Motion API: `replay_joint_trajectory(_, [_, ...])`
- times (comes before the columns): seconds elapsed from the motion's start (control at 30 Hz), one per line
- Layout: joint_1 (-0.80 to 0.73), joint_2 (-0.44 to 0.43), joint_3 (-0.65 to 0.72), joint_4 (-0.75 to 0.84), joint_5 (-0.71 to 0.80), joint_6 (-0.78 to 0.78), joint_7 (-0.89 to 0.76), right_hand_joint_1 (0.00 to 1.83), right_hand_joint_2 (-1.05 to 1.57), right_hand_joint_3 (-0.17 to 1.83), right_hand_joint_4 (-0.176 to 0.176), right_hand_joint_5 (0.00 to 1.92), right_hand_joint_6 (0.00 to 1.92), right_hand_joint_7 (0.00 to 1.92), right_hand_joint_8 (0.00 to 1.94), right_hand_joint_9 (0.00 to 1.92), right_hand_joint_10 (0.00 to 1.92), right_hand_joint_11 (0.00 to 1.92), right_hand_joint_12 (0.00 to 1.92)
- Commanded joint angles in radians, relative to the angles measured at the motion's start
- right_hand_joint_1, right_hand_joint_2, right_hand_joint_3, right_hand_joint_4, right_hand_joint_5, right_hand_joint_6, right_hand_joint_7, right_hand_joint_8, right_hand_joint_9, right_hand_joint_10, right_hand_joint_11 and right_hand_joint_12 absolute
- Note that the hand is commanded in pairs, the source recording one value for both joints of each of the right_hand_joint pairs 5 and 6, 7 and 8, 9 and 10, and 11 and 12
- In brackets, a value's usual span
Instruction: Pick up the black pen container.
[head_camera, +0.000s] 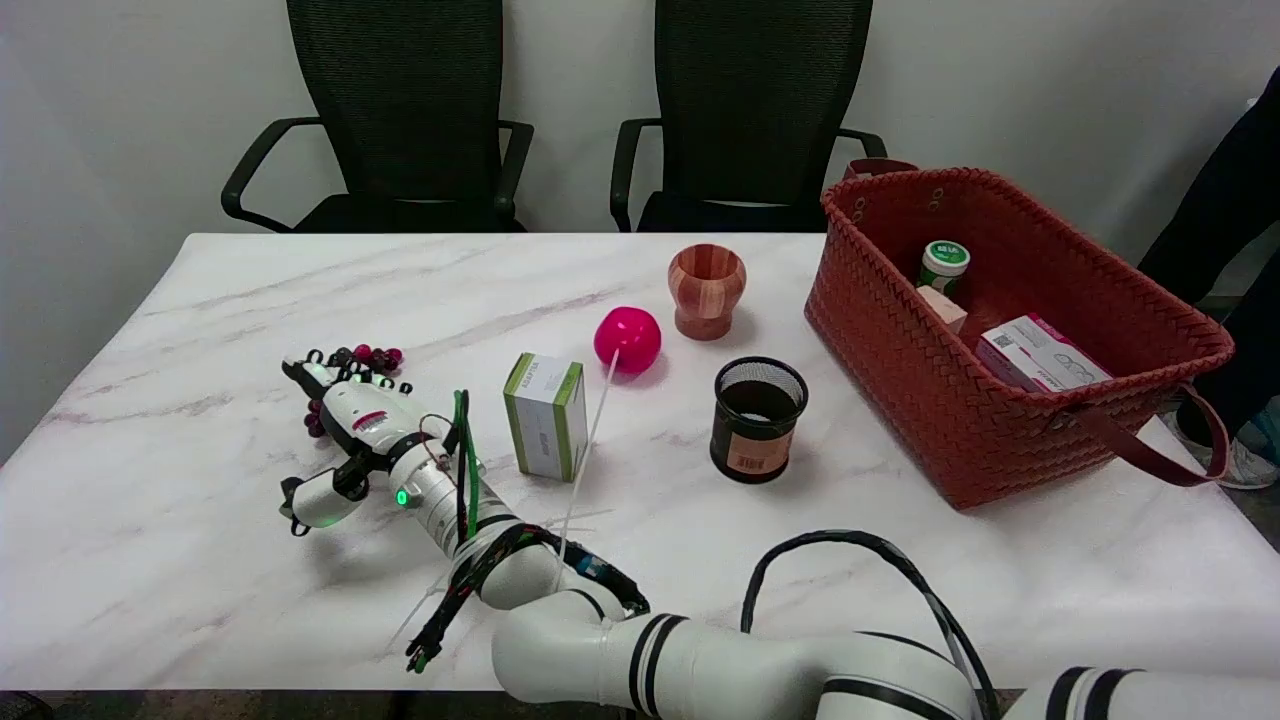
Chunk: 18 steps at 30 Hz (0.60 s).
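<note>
Right hand (345, 425) over white marble table (900, 560).

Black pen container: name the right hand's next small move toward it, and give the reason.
Probably swing the right hand to the picture's right, toward the black mesh pen container. The hand sits far to the container's left over a bunch of dark red grapes, holding nothing, with the green-and-white box standing between them, so it likely needs to lift clear of the box first.

The black mesh pen container (758, 419) stands upright (orange label facing front) on the table.
</note>
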Motion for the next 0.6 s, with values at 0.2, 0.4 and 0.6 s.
replay_joint_trajectory(0.2, [-0.024,0.052,0.009,0.088,0.0,0.003,0.003,1.12,0.56,0.97,0.0,0.1,0.1,0.11,0.11,0.15,0.15,0.06,0.06])
replay_joint_trajectory(0.4, [-0.034,0.053,0.002,0.122,0.0,-0.022,0.003,1.13,0.56,0.97,0.0,0.1,0.1,0.11,0.11,0.15,0.15,0.06,0.06])
replay_joint_trajectory(0.6, [-0.023,0.044,0.012,0.121,0.002,-0.023,0.003,1.13,0.55,0.97,0.0,0.1,0.1,0.1,0.1,0.16,0.16,0.07,0.07])
